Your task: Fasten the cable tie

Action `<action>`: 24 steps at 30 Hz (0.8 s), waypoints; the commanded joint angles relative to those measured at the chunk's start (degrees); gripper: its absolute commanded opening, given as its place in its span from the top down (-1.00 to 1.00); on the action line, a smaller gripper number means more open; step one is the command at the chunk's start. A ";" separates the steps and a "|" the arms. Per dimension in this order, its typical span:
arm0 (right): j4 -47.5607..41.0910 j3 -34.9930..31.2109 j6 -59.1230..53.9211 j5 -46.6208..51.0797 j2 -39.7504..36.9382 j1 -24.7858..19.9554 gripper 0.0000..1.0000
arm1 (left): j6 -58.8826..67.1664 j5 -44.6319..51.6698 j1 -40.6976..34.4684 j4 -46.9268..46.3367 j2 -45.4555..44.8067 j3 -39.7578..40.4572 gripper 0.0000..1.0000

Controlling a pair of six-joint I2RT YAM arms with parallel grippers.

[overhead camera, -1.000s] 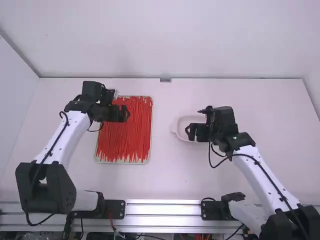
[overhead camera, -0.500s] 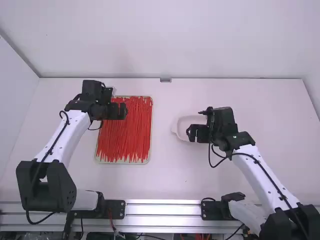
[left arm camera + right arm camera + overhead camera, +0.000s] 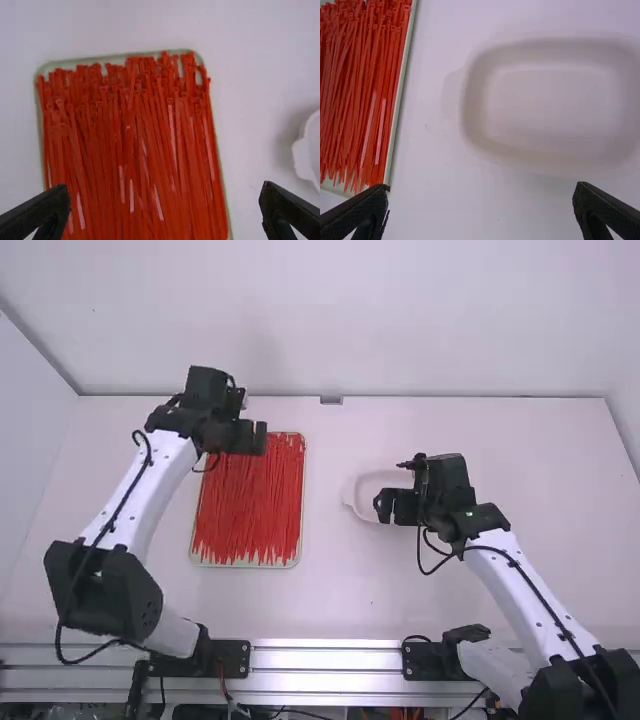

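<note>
While the left jaws hang above the far left corner of the tray [image 3: 245,563], the red cable ties [image 3: 255,502] lie packed in it side by side, running from far to near, on the white tabletop [image 3: 520,440]. That is the high view. To the right of the tray, apart from it, sits a white dish [image 3: 357,490]. The right jaws hover over the dish's near right part, well clear of the ties. Bare tabletop lies between tray and dish.

From the left wrist, the left jaws stand wide apart, with the cable ties [image 3: 135,150] directly below and between them, and not touching them. The tray's pale rim [image 3: 75,62] shows beyond the tie heads, and the dish's edge [image 3: 307,155] sits off to one side.

From the right wrist, the right jaws are likewise spread wide above the tabletop, at the near side of the dish [image 3: 550,100]. The cable ties [image 3: 360,85] and the tray's rim [image 3: 402,100] lie beside the dish, across a strip of bare tabletop.
</note>
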 commanded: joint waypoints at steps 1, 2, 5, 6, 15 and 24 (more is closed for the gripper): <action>-0.26 1.81 -0.28 0.35 0.55 0.35 -0.96 | -1.31 -4.63 0.55 -1.88 4.68 5.05 -0.98; -0.26 1.81 -0.31 0.28 0.55 0.35 -0.96 | -1.27 -4.55 0.52 -2.58 6.60 6.78 -0.98; -0.24 1.81 -0.28 0.37 0.55 0.35 -0.97 | -1.22 -4.81 0.42 -4.15 10.84 10.05 -0.98; -0.24 1.81 -0.28 0.57 0.55 0.35 -0.97 | -1.18 -5.40 0.66 -4.50 12.68 11.19 -0.98; -0.46 1.81 -0.26 1.14 0.55 0.35 -0.97 | -6.80 -9.75 3.39 -3.82 25.24 14.69 -0.94; -0.24 1.81 -0.26 1.57 0.55 0.35 -0.97 | -7.76 -9.57 5.27 -1.36 29.83 13.79 0.05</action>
